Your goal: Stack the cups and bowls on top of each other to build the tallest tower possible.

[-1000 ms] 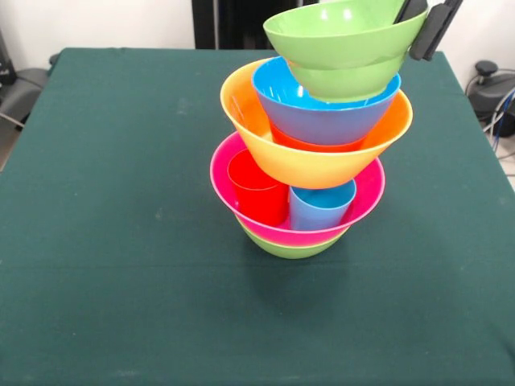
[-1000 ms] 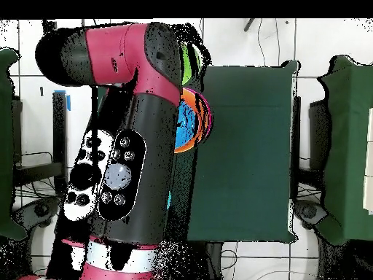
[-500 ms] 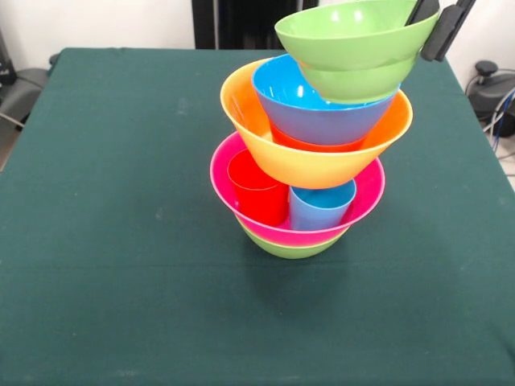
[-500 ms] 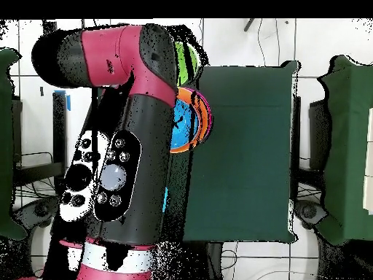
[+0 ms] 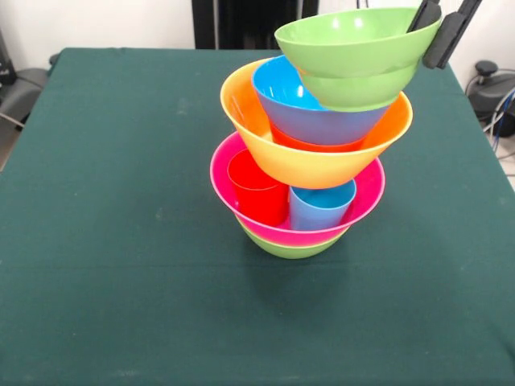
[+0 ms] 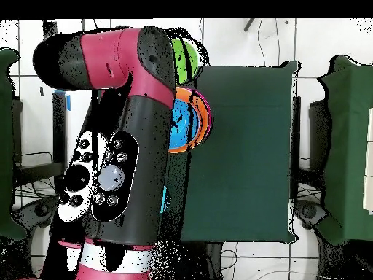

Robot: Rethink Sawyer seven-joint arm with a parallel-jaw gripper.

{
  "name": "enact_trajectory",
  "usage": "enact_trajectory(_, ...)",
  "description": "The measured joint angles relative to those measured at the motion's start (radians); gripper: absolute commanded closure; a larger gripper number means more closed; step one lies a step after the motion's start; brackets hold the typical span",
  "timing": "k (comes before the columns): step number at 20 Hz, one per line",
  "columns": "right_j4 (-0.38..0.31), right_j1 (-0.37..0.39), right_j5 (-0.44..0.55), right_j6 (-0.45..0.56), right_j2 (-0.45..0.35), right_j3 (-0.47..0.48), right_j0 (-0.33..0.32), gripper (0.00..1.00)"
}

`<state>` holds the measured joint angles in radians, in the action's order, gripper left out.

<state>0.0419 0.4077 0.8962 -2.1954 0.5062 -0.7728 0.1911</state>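
The tower (image 5: 310, 161) stands mid-table: a green bowl (image 5: 291, 248) at the bottom, then a pink bowl (image 5: 366, 197) holding a red cup (image 5: 257, 191) and a light blue cup (image 5: 320, 207). On those rest a yellow-orange bowl (image 5: 265, 149), a small orange bowl (image 5: 302, 143) and a blue bowl (image 5: 322, 117). A second green bowl (image 5: 354, 56) hangs tilted over the blue bowl's right side. My gripper (image 5: 439, 26) is shut on its right rim, one finger inside and one outside. From overhead, the arm (image 6: 124, 146) covers most of the tower (image 6: 195, 120); the green bowl (image 6: 186, 58) peeks out.
A dark green cloth covers the table (image 5: 121, 241). Black equipment with cables (image 5: 492, 84) sits past the table's right edge, and a grey object (image 5: 18, 80) past its left. Overhead, other green-covered tables (image 6: 353, 146) stand at the left and right.
The gripper has carried the upper green bowl slightly to the right in the front view. The rest of the tower has not moved.
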Motion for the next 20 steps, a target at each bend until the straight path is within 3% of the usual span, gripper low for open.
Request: enact_trajectory(20, -0.056, 0.024, -0.004, 0.000, 0.000, -0.071, 0.000, 1.00)
